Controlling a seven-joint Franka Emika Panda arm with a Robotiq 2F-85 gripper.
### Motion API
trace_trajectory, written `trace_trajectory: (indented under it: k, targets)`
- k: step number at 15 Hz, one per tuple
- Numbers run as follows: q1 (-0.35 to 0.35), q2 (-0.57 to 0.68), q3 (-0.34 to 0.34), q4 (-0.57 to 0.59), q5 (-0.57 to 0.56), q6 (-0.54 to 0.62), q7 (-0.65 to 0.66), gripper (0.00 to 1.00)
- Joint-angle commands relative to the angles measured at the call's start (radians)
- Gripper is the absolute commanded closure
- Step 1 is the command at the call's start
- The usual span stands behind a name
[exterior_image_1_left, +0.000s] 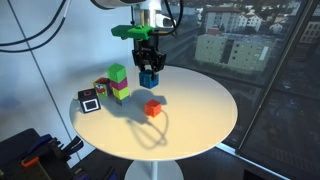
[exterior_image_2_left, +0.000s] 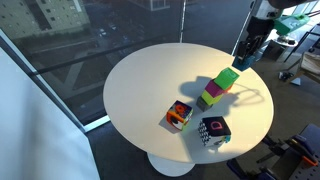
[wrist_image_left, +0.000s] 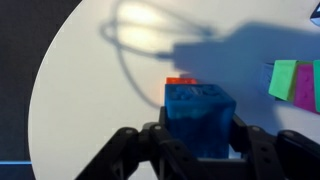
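Hovering over a round white table, the gripper is clamping a blue block between its fingers, holding it clear of the surface near the upper middle of an exterior view. In the wrist view that block is filling the lower centre, and a red block is peeking out just past its top edge, lying on the table below. A green-and-magenta stack and a black-and-white cube are sitting toward the left. This is looking like a mid-air carrying step; any next move is calling for a steady grip and care over the red block underneath.
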Motion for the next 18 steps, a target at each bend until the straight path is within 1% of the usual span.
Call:
trace_trajectory:
  k: [1,8,18]
  targets:
    - [0.001,-0.076,0.008,-0.028,-0.002,-0.044,-0.039,0.70]
    - [0.022,-0.171,0.023,-0.069,-0.003,-0.076,-0.088,0.70]
    - [0.076,-0.337,0.039,-0.158,0.009,-0.128,-0.170,0.70]
